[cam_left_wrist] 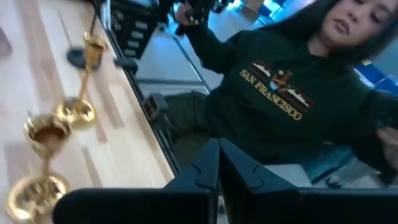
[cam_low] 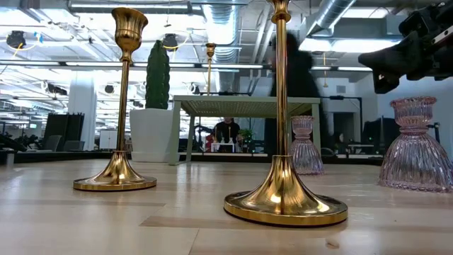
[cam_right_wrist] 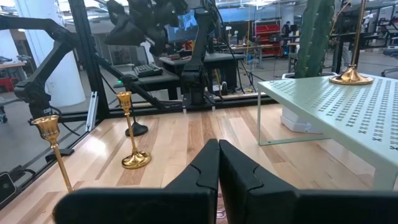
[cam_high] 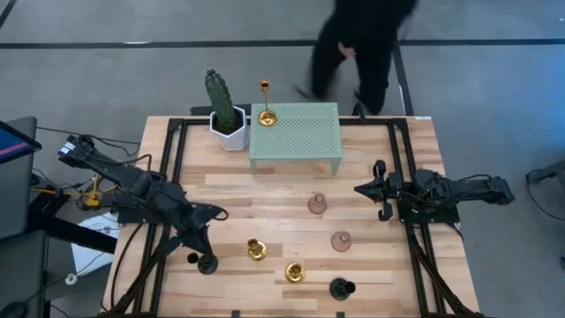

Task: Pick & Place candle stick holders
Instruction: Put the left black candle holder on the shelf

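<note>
One gold candle stick holder (cam_high: 266,113) stands by its round base on the green perforated stand (cam_high: 305,132) at the table's far side. On the wood stand two gold holders (cam_high: 256,250) (cam_high: 295,272), two black ones (cam_high: 207,262) (cam_high: 341,288) and two pinkish glass ones (cam_high: 317,205) (cam_high: 341,240). My left gripper (cam_high: 219,212) is raised at the left, above and beside the near-left black holder, shut and empty (cam_left_wrist: 219,171). My right gripper (cam_high: 360,188) waits at the right, shut and empty (cam_right_wrist: 219,167), level above the table.
A green cactus in a white pot (cam_high: 227,115) stands left of the green stand. A person in dark clothes (cam_high: 362,44) is beyond the far edge, and a person in a dark hoodie (cam_left_wrist: 280,93) shows beside the table in the left wrist view.
</note>
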Robot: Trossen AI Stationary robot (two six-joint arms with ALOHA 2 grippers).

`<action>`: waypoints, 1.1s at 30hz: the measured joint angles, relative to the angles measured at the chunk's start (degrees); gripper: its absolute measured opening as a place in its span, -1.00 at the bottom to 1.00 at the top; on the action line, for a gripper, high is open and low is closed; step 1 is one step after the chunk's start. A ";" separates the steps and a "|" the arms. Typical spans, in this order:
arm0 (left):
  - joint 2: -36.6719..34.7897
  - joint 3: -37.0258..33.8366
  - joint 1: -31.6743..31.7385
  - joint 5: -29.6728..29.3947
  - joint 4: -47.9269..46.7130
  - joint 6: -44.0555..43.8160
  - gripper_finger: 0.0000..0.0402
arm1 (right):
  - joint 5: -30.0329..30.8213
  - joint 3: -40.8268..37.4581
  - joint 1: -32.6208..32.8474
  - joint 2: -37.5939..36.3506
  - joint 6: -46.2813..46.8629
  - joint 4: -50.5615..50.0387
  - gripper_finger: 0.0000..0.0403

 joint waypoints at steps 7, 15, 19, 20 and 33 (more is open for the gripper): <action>2.01 -0.02 0.59 -1.99 4.12 0.86 -0.97 | 0.00 -0.01 0.00 0.00 -0.53 -0.01 -1.00; 5.25 -0.02 -0.05 -1.97 4.30 0.31 -0.97 | 0.00 0.00 0.00 0.00 -2.94 0.04 -1.00; 6.44 -0.02 0.50 -2.91 4.48 -0.24 -0.97 | 0.02 -0.02 0.00 0.00 -2.94 0.07 -1.00; 6.54 -0.02 0.71 -3.84 4.46 -1.70 -0.98 | 0.02 0.00 0.00 0.00 -2.94 0.09 -1.00; -2.70 -0.04 1.31 -10.86 -8.28 -19.12 -0.98 | 2.91 0.00 -0.22 0.00 -1.52 0.50 -1.00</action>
